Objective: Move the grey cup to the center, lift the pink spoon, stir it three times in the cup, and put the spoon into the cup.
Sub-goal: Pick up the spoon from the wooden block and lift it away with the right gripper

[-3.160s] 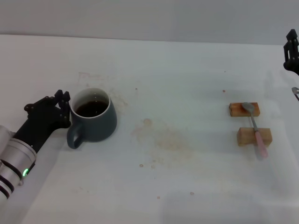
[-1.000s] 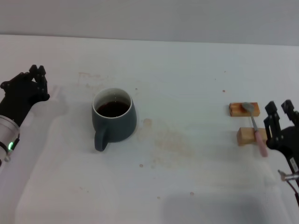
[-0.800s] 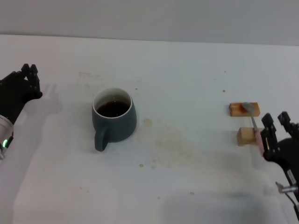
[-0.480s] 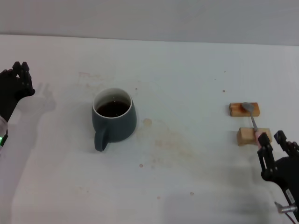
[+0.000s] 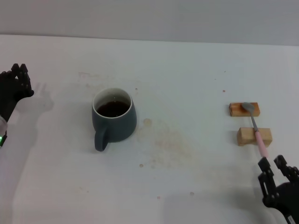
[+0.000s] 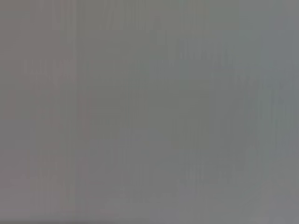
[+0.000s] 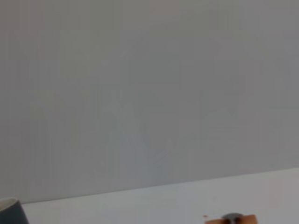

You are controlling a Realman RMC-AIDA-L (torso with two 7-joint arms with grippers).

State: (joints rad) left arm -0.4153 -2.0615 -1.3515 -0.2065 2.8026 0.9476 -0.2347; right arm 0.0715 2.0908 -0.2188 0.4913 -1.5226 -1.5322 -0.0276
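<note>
1. The right gripper [image 5: 277,173] hovered at the desk's near right corner, fingers spread and holding nothing, just short of the spoon's handle tip.
2. The left gripper [image 5: 17,81] was parked at the left edge; its fingers were nearly closed.
3. The grey cup [image 5: 113,120] stood upright left of the desk's centre, dark liquid inside, handle toward the near edge.
4. The pink spoon [image 5: 256,130] lay across two wooden blocks [image 5: 253,136] near the right edge, long axis running far to near, metal bowl on the far block, pink handle toward the near edge.
</note>
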